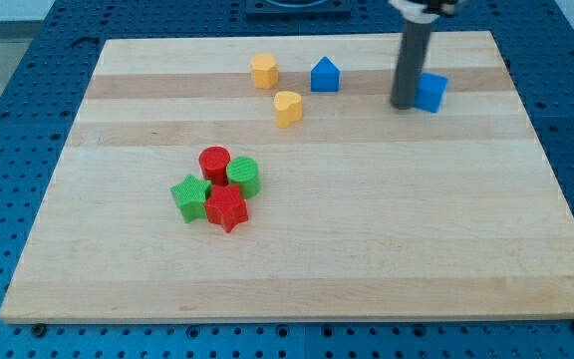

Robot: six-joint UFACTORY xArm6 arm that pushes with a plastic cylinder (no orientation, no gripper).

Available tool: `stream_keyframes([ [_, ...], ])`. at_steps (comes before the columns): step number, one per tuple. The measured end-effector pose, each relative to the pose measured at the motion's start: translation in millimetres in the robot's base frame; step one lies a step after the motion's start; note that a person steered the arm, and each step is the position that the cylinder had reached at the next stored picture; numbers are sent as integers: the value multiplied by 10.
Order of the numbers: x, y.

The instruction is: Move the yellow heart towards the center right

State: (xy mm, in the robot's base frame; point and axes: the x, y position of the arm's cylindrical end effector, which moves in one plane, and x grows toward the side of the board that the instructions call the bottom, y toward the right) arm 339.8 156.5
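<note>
My tip (404,104) sits on the wooden board (387,239) near the view's top right, a bare rod with nothing to spread or pinch, touching or just beside the left side of a blue cube (430,92). The yellow heart (287,108) lies well apart to the view's left of my tip, upper centre of the board. Above it, a yellow hexagon (263,71) and a blue house-shaped block (325,75). Lower left of centre, a tight cluster: red cylinder (214,164), green cylinder (243,176), green star (190,196), red star (226,207).
</note>
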Motion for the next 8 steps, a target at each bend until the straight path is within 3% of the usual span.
stream_keyframes([
  [1, 0, 271],
  [2, 40, -85],
  [4, 393, -1150],
  [7, 319, -2862],
  [8, 99, -2914],
])
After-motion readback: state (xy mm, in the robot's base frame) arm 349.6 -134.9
